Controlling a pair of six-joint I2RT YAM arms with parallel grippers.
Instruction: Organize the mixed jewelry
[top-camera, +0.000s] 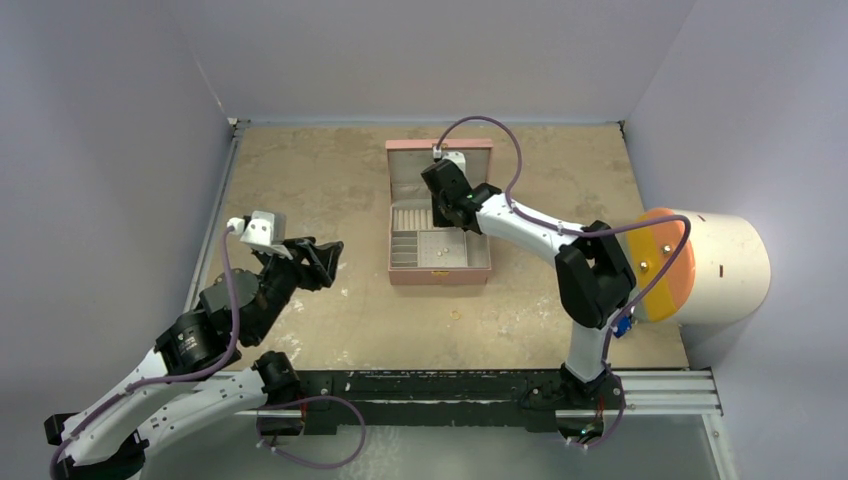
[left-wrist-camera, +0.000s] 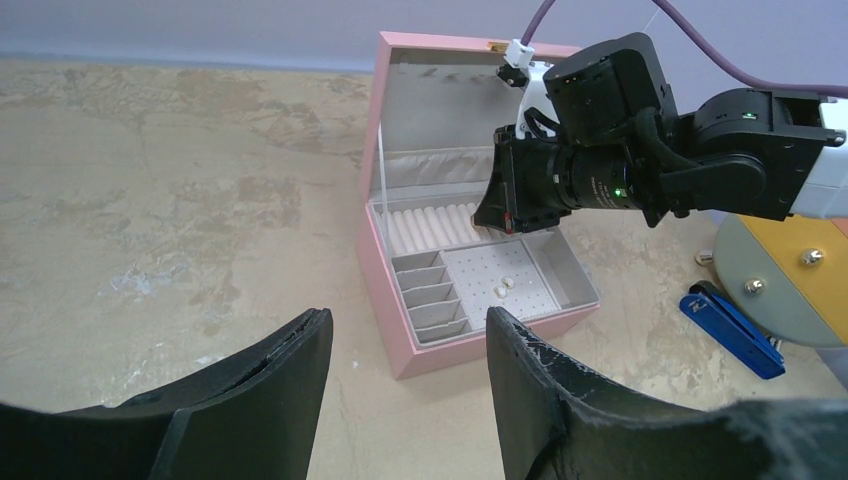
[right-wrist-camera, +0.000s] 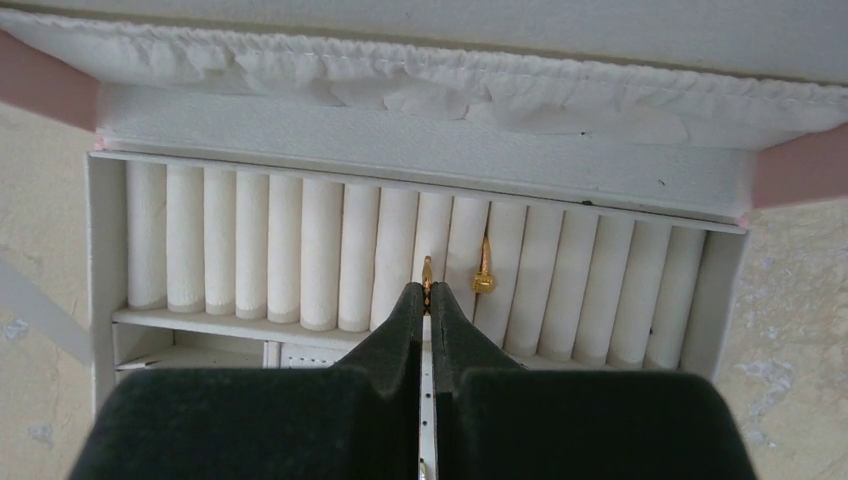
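Observation:
The pink box (top-camera: 438, 276) stands open at mid-table, with beige ring rolls (right-wrist-camera: 300, 250) at its back. My right gripper (right-wrist-camera: 427, 292) is shut on a small gold ring (right-wrist-camera: 427, 268), holding it edge-on at a slot between two rolls. A second gold ring (right-wrist-camera: 484, 274) sits in the neighbouring slot to the right. Two pale stud-like bits (left-wrist-camera: 505, 287) lie on the dotted pad inside the box. My left gripper (left-wrist-camera: 408, 330) is open and empty, hovering over the table to the left of the box (left-wrist-camera: 400, 330). The silver hoop is not in view.
A white cylinder with an orange lid (top-camera: 720, 265) lies at the right, beside the right arm. A blue clip-like object (left-wrist-camera: 732, 330) lies on the table near it. A tiny speck (top-camera: 455, 314) lies in front of the box. Walls close in left and right.

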